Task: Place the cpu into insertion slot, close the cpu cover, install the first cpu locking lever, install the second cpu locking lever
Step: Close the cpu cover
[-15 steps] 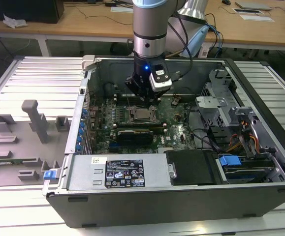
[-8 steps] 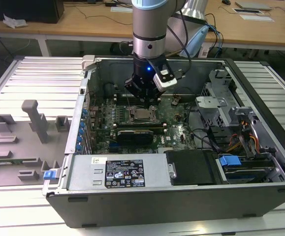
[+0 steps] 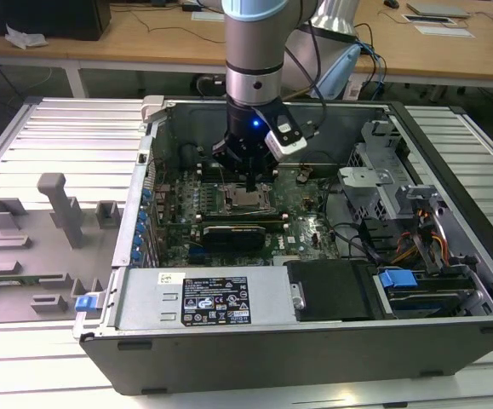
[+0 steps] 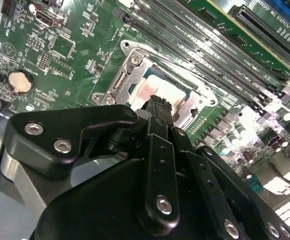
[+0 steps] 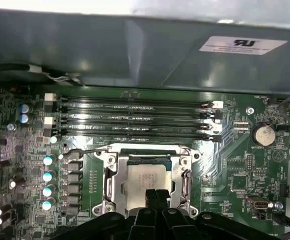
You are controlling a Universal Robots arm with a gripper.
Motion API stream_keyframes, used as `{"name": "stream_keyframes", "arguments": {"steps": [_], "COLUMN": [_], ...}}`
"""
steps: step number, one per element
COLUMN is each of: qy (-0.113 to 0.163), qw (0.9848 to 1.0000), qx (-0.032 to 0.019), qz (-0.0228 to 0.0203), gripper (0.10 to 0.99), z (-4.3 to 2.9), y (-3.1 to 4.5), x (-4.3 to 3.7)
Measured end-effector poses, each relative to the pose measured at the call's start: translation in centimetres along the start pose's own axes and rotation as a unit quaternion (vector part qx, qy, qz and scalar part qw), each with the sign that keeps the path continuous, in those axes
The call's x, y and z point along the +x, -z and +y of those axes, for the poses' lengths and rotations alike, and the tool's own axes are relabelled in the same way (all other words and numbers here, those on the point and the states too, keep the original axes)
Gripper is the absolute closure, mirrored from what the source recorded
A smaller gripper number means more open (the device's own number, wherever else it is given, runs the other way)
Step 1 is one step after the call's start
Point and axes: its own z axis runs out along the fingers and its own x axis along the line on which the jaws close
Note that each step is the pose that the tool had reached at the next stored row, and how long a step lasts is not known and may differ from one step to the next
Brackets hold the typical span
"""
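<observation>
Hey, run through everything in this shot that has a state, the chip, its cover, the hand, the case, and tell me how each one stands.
cpu: seated in the insertion slot, metal top showing.
cpu cover: down around the cpu.
hand: shut, tips together low over the cpu; touching or not, cannot tell.
computer case: open, side panel off.

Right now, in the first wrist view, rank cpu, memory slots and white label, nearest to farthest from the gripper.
1. cpu, right at the gripper.
2. memory slots, farther along the board.
3. white label, on the case wall.
</observation>
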Motion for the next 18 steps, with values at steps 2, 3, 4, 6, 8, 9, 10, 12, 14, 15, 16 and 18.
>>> {"name": "stream_keyframes", "arguments": {"steps": [2, 3, 4, 6, 8, 9, 10, 12, 14, 15, 16, 18], "qy": [0.003, 0.003, 0.004, 0.004, 0.004, 0.004, 0.004, 0.004, 0.004, 0.004, 0.004, 0.005], "qw": [1.0000, 1.0000, 1.0000, 1.0000, 1.0000, 1.0000, 1.0000, 1.0000, 1.0000, 1.0000, 1.0000, 1.0000], "qx": [-0.0001, -0.0001, -0.0001, -0.0003, -0.0003, -0.0003, -0.0003, -0.0004, -0.0004, -0.0004, -0.0003, -0.0004], "qz": [0.0000, 0.0000, -0.0001, 0.0040, 0.0049, 0.0049, 0.0049, 0.0048, 0.0049, 0.0049, 0.0049, 0.0049], "gripper": [0.980, 0.980, 0.980, 0.980, 0.980, 0.980, 0.980, 0.980, 0.980, 0.980, 0.980, 0.980], "z": [0.00, 0.00, -0.01, -0.01, -0.01, -0.01, -0.01, -0.02, -0.24, -0.33, -0.43, -0.54], "y": [-0.01, -0.01, -0.01, -0.01, -0.01, -0.01, -0.01, -0.05, -0.11, -0.14, -0.20, -0.32], "x": [0.07, 0.07, 0.07, 0.08, 0.08, 0.08, 0.08, 0.19, 0.68, 0.93, 1.31, 1.81]}}
